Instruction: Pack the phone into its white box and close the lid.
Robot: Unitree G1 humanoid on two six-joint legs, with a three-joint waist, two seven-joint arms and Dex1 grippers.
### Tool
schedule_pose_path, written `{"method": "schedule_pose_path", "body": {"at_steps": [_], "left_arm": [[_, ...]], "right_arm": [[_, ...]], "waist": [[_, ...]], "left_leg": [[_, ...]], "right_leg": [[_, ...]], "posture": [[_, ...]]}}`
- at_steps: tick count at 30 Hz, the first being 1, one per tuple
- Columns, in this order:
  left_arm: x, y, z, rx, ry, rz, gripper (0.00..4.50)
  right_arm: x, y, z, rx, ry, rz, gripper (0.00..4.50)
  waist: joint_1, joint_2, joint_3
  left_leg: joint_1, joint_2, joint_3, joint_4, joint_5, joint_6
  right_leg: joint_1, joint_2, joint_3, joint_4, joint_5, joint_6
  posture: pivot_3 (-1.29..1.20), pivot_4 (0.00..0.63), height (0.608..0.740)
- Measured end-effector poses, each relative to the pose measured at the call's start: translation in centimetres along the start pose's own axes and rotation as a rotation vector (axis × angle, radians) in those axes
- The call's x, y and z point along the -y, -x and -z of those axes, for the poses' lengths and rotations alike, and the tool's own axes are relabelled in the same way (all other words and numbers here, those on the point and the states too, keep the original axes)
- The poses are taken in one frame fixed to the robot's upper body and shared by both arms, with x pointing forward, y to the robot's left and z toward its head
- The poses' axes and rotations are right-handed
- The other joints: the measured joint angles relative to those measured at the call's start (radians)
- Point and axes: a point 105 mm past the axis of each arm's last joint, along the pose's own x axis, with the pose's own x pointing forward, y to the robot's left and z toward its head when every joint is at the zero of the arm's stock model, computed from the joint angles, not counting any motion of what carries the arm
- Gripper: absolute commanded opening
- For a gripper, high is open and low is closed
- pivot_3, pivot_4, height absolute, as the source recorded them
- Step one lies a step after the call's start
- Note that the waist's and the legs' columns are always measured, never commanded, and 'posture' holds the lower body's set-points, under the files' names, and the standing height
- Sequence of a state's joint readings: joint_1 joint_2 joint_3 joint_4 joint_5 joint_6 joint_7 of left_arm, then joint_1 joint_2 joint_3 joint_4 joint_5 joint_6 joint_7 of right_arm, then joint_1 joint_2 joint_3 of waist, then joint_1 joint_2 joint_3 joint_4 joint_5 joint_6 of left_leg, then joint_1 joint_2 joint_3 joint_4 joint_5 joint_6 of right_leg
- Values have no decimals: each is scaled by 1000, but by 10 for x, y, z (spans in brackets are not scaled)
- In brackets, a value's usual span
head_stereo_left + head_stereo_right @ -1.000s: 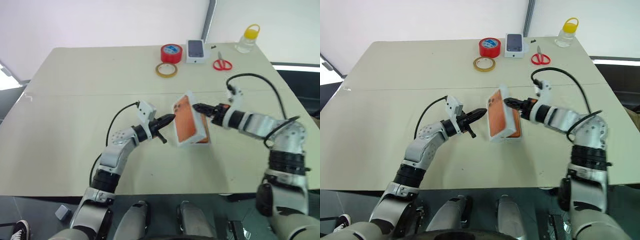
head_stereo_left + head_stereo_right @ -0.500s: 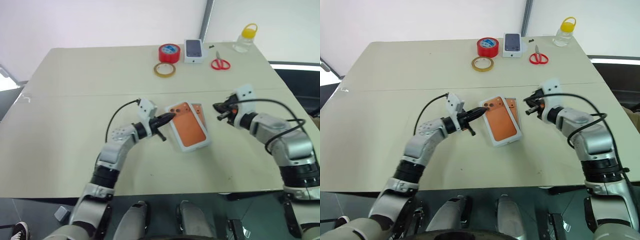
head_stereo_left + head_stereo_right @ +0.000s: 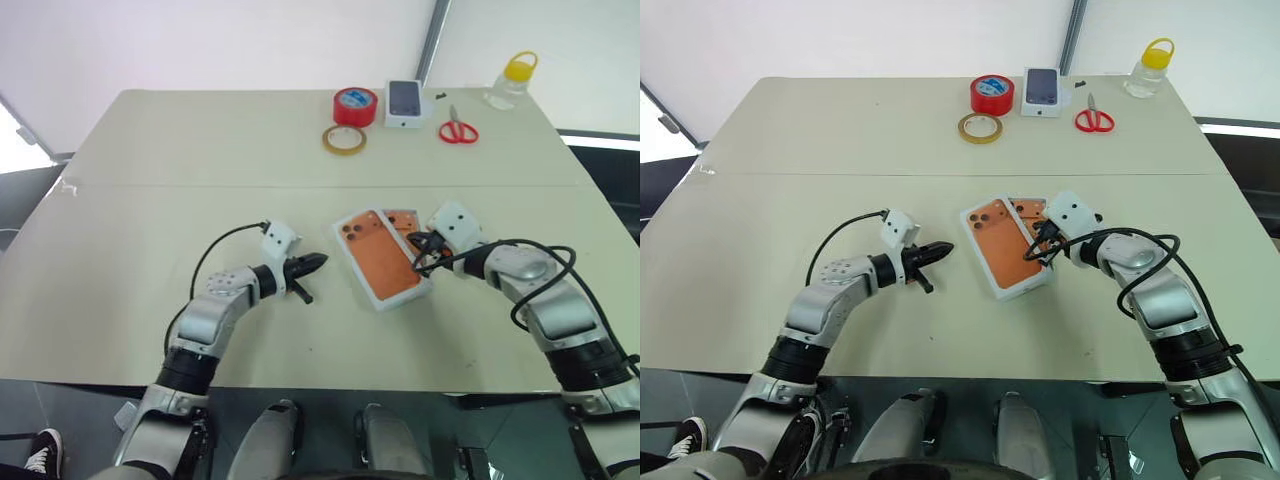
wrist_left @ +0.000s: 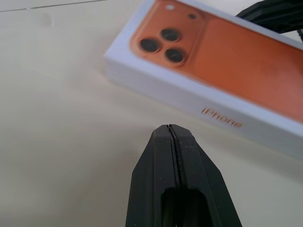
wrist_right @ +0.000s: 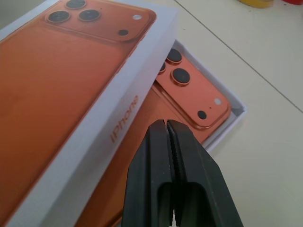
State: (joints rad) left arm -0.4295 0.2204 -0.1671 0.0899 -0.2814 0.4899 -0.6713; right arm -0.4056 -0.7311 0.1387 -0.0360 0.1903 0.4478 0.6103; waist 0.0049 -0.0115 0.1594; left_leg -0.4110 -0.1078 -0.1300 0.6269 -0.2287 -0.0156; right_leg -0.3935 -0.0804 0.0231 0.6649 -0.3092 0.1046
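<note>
1. Found the left gripper [image 3: 318, 261] with both black fingers pressed together, holding nothing, low over the table [image 3: 150, 200], beside the lid [image 3: 378, 255] and clear of it.
2. Found the right gripper [image 5: 166, 124] likewise pinched together and empty, its tips at the lid's long side wall, above the uncovered strip of the phone [image 5: 194, 90]; could not tell whether they touched either one.
3. Saw the lid lying flat, printed orange face up, with "iPhone" lettering on its side wall, set askew across the white box [image 5: 234, 106] rather than seated on it.
4. Saw the phone lying in the white box, back up, its camera corner and one long edge showing past the lid on the right gripper's side.
5. Noted, against a second earlier: lid then stood up on edge between the two grippers, with the right gripper's fingers at its upper edge; now lay down flat over the box.
6. Noted, against half a second earlier: left gripper's tip then sat at the lid's far left corner, now stood apart from it; right gripper then hung well off to the right of the box, now stood right at the lid's edge.
7. Saw, along the table's far edge, well apart from the work: a red tape roll [image 3: 355, 105], a tan tape ring [image 3: 344, 139], a small white box picturing a dark phone [image 3: 404, 103], red scissors [image 3: 458, 130] and a clear bottle with a yellow cap [image 3: 510, 82].
</note>
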Motion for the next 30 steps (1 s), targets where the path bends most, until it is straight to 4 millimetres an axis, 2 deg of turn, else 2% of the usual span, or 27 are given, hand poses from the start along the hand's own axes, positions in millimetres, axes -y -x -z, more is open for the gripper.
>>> {"method": "schedule_pose_path", "body": {"at_steps": [7, 11, 20, 27, 30], "left_arm": [[10, -13, 2, 14, 18, 23, 0], [9, -22, 3, 20, 26, 12, 0], [8, -38, -7, 55, 17, 8, 0], [16, -58, -28, 116, 47, 34, 0], [15, -63, -29, 121, 57, 27, 0]], "right_arm": [[5, 5, -3, 12, 0, 18, 70], [-1, 7, 0, 8, -3, -1, 70], [-7, 10, 9, -29, -9, -8, 70], [9, 16, 9, -34, -5, 78, 70], [11, 16, 11, -43, -6, 97, 70]], "waist": [[1, 0, 0], [6, 0, 0], [5, 0, 0], [6, -1, 0], [2, -1, 0]], "left_leg": [[0, 0, 0, 0, 0, 0], [0, 0, 0, 0, 0, 0], [0, 0, 0, 0, 0, -1], [0, 0, 0, 1, 1, -3], [0, 0, 0, 1, 2, -4]], "right_leg": [[0, 0, 0, 0, 0, 0], [0, 0, 0, 0, 0, 0], [0, 0, 0, 0, 0, 0], [1, 0, -1, 0, 0, 0], [0, 0, -1, 0, 0, 0]], "posture": [[0, 150, 740], [0, 150, 740], [0, 150, 740], [0, 150, 740], [0, 150, 740]]}}
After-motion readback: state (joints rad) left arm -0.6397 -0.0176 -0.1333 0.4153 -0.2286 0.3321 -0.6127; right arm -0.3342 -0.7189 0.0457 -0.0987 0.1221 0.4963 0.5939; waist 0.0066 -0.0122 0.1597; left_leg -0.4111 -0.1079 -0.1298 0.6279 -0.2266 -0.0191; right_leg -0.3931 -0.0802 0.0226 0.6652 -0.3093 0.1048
